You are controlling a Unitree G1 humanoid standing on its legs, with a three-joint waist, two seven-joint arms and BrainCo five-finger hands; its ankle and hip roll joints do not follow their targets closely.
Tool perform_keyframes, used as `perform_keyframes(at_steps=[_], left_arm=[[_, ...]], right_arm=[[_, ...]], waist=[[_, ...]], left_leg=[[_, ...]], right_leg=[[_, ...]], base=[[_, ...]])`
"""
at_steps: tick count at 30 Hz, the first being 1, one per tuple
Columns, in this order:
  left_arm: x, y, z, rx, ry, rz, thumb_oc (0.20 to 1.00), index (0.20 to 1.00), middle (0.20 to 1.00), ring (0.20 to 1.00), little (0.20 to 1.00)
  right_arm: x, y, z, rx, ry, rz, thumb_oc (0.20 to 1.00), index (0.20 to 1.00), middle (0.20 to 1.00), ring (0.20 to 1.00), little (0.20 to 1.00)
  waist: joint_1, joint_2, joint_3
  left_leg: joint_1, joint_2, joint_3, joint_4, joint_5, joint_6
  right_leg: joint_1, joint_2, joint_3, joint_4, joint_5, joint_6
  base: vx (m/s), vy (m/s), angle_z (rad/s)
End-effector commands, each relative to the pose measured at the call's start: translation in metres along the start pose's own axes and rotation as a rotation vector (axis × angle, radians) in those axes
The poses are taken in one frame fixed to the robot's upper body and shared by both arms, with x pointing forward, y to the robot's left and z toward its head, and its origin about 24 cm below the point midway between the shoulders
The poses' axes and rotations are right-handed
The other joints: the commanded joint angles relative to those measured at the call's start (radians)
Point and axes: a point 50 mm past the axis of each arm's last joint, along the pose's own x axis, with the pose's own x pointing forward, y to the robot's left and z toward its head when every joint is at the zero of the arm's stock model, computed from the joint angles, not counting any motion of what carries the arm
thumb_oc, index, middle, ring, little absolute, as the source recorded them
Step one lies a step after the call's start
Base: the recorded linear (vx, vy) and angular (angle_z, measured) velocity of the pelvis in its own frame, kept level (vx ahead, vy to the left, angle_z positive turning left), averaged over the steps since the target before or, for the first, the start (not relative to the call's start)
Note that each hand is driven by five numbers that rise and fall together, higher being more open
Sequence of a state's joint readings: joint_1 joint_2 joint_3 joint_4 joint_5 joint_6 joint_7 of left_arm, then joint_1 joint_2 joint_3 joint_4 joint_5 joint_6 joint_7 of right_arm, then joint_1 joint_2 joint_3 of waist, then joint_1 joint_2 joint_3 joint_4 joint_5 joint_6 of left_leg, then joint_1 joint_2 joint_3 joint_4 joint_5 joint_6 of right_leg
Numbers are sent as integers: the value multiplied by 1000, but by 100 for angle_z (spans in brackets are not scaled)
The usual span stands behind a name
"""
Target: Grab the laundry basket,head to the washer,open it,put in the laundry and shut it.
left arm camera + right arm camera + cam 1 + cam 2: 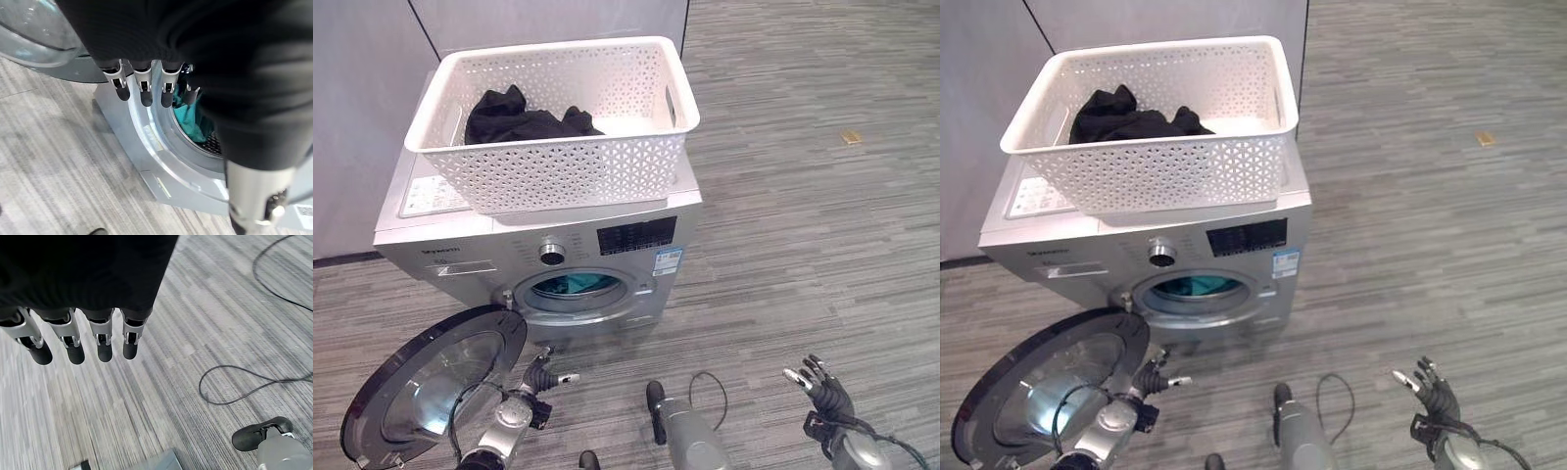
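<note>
A white perforated laundry basket [558, 166] stands on top of the silver front-loading washer [460, 257]. Dark laundry [524, 119] lies inside the basket at its left. The washer's round door [435, 387] hangs swung wide to the left. Teal cloth [570, 285] shows inside the drum, also seen as teal cloth [190, 117] in the left wrist view. My left hand [540, 378] hovers low beside the door's inner edge, below the drum opening, fingers relaxed and holding nothing. My right hand [818, 380] hangs open above the floor at the lower right, far from the washer.
Grey partition panels [372, 108] stand behind and left of the washer. Striped grey carpet [803, 215] stretches to the right. A small tan scrap [850, 137] lies on the floor far right.
</note>
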State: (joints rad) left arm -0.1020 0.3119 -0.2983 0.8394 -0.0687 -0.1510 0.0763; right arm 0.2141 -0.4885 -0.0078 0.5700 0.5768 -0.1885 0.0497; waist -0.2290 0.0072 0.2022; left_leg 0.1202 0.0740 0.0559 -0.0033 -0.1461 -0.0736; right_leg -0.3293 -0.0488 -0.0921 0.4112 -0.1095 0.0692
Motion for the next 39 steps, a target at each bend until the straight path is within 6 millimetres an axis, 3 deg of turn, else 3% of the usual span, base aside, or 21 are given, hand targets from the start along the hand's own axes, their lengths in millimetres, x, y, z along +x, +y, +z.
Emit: perform_keyframes(at_steps=[1,3,4,6,9,10,11,12,13,15,19,24,28,32,34,35,37,39], left_arm=[[1,14,8,10,-50,26,1000,1000,1000,1000,1000],[1,14,8,11,-50,27,1000,1000,1000,1000,1000],[6,10,14,28,-54,-1,1000,1000,1000,1000,1000],[7,13,19,39,-70,11,1000,1000,1000,1000,1000],[11,21,28,53,-93,31,1000,1000,1000,1000,1000],[11,21,28,54,-93,31,1000,1000,1000,1000,1000],[13,25,33,71,-108,54,1000,1000,1000,1000,1000],[15,28,52,112,-194,68,1000,1000,1000,1000,1000],[14,30,35,77,-104,58,1000,1000,1000,1000,1000],[18,32,40,69,-109,72,1000,1000,1000,1000,1000],[17,36,48,86,-152,80,1000,1000,1000,1000,1000],[15,48,43,80,-135,125,1000,1000,1000,1000,1000],[13,46,33,79,-102,123,1000,1000,1000,1000,1000],[5,42,13,29,-48,124,1000,1000,1000,1000,1000],[-2,48,1,-12,-23,153,1000,1000,1000,1000,1000],[-5,52,-4,-16,-10,167,1000,1000,1000,1000,1000],[-8,57,-11,-21,17,186,1000,1000,1000,1000,1000],[-13,57,-33,-13,112,201,1000,1000,1000,1000,1000]], right_arm=[[-4,-12,8,-24,-45,-28,1000,1000,1000,1000,1000],[-4,-12,8,-23,-44,-28,1000,1000,1000,1000,1000],[-1,-17,15,12,-73,-67,1000,1000,1000,1000,1000],[3,-17,21,14,-91,-72,1000,1000,1000,1000,1000],[5,-14,28,15,-116,-69,1000,1000,1000,1000,1000],[5,-14,28,15,-116,-69,1000,1000,1000,1000,1000],[5,-13,32,32,-143,-71,1000,1000,1000,1000,1000],[4,-16,53,-39,-244,-59,1000,1000,1000,1000,1000],[9,-13,50,-40,-196,-41,1000,1000,1000,1000,1000],[7,-4,44,13,-184,-23,1000,1000,1000,1000,1000],[8,7,35,-1,-161,12,1000,1000,1000,1000,1000],[13,22,40,-47,-173,53,1000,1000,1000,1000,1000],[14,25,43,-52,-188,60,1000,1000,1000,1000,1000],[12,29,58,-46,-258,76,1000,1000,1000,1000,1000],[7,32,78,-42,-351,105,1000,1000,1000,1000,1000],[5,31,86,-48,-388,105,1000,1000,1000,1000,1000],[-3,29,96,-42,-442,120,1000,1000,1000,1000,1000],[-14,21,100,-6,-481,101,1000,1000,1000,1000,1000]], waist=[[3,-31,-16],[1,-32,-20],[31,-87,35],[36,-90,50],[41,-53,60],[42,-55,59],[45,-32,67],[58,-24,81],[65,-32,76],[52,-37,69],[55,-33,73],[70,-46,75],[80,-53,66],[96,-61,49],[113,-74,46],[118,-81,40],[112,-86,30],[103,-88,9]], left_leg=[[-38,-43,-14,462,105,-30],[-43,-45,-16,461,108,-30],[-291,-57,39,860,204,-57],[-352,-38,71,920,161,-48],[-380,146,149,561,165,-25],[-377,144,152,555,169,-24],[-378,231,147,330,235,-37],[-309,245,79,226,265,-41],[-279,195,17,288,184,-41],[-281,178,79,321,128,-43],[-274,133,121,325,85,-31],[-263,135,174,316,69,-24],[-253,132,188,308,64,-23],[-225,134,220,272,62,-17],[-202,147,257,237,71,-25],[-202,148,263,220,85,-29],[-197,146,260,186,102,-33],[-171,130,258,107,133,-41]], right_leg=[[63,30,31,-91,49,26],[60,27,30,-95,53,26],[144,-12,49,-119,43,-22],[142,-14,48,-97,27,-28],[189,-18,28,-66,-41,-9],[189,-19,30,-68,-39,-9],[207,-22,38,-53,-69,8],[184,-43,60,37,-89,18],[170,-61,93,68,-97,38],[174,-86,99,53,-78,61],[174,-130,107,-14,-42,93],[165,-140,113,-78,-2,114],[175,-147,108,-114,19,125],[177,-155,66,-141,56,138],[162,-181,-50,-163,120,152],[160,-187,-74,-183,144,155],[172,-181,-67,-224,158,162],[207,-181,-49,-300,170,167]], base=[[206,-195,14],[114,-218,15],[51,-273,10],[77,-153,14],[205,79,-19],[224,244,-6],[272,366,-11],[337,466,-12],[268,325,-40],[169,190,-85],[96,238,-15],[8,109,-19],[20,45,-17],[14,32,-21],[-29,-29,-55],[-31,-48,-24],[10,-24,-29],[71,40,-21]])
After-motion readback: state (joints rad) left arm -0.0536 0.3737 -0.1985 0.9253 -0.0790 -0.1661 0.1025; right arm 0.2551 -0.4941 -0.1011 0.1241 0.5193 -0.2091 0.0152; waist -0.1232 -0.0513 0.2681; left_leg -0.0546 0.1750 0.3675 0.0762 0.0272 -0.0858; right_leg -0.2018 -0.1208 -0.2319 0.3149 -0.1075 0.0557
